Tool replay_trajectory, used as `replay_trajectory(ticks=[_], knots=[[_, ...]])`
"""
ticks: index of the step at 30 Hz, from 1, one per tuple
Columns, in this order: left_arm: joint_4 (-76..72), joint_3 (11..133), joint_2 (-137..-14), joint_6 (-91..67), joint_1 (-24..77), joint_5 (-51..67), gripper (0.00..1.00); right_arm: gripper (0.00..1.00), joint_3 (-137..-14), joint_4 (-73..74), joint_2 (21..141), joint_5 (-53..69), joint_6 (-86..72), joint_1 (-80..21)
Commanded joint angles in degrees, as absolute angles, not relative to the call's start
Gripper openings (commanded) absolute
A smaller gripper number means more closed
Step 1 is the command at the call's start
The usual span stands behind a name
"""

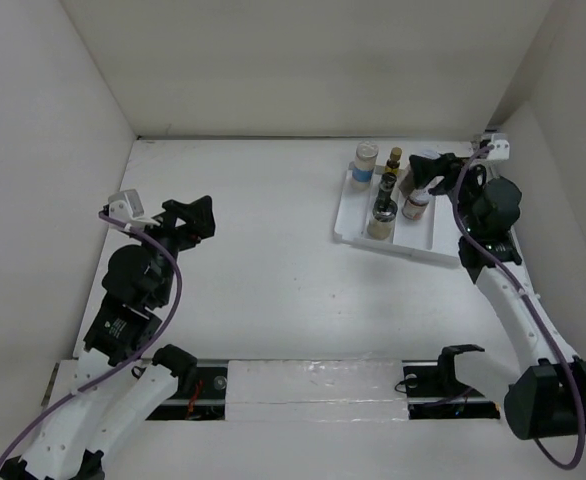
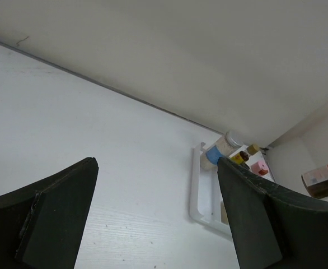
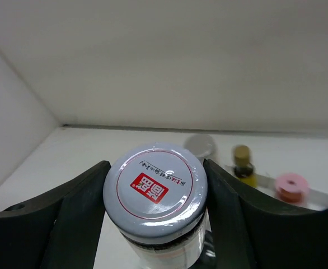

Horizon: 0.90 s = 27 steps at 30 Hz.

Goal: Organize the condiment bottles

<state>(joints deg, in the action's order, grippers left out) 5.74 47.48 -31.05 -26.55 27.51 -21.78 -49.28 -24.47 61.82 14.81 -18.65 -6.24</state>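
Top view: condiment bottles stand upright in white tray on tabletop, with right hand over them. Left wrist: left hand released, well apart from tray. Right wrist: red-stamped white-lidded jar gripped between right hand's fingers.

This looks like a robotics lab test cell, not a home or kitchen. A bare white table is boxed in by plain white panels on three sides. A left arm and a right arm are fixed at its near edge to what seems to be a dark mounting rail, though glare blurs it. A purple cable runs exposed (taped, not hidden). The only domestic touch is a few condiment bottles in a white tray, set out like props.
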Motion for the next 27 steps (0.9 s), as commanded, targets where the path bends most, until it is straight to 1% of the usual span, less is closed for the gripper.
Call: replay_trajectory(ticks=[1, 4, 8, 9, 16, 24, 27], knots=[[3.0, 47.8, -32.2, -25.8, 27.2, -20.9, 0.83, 0.47, -47.7, -20.8, 57.2, 6.0, -16.5, -2.5], [3.0, 47.8, -32.2, -25.8, 27.2, -20.9, 0.83, 0.47, -45.4, -19.2, 56.2, 1.7, -16.5, -0.9], [3.0, 47.8, -33.2, -25.8, 27.2, -19.7, 0.83, 0.47, -42.2, -18.6, 59.3, -0.3, -17.8, 1.3], [3.0, 47.8, -33.2, -25.8, 27.2, -18.9, 0.83, 0.46, -41.6, -19.2, 61.2, -0.3, -17.8, 1.3], [3.0, 47.8, -33.2, -25.3, 27.2, -18.4, 0.83, 0.46, -40.5, -24.8, 69.9, 1.8, -19.5, 1.9], [3.0, 47.8, -34.3, -25.3, 27.2, -17.1, 0.83, 0.46, -40.5, -33.2, 79.2, -0.1, -20.0, 1.4], [3.0, 48.3, -34.8, -25.3, 27.2, -17.1, 0.83, 0.46, -41.2, -33.7, 81.3, -1.7, -20.0, 0.4]])
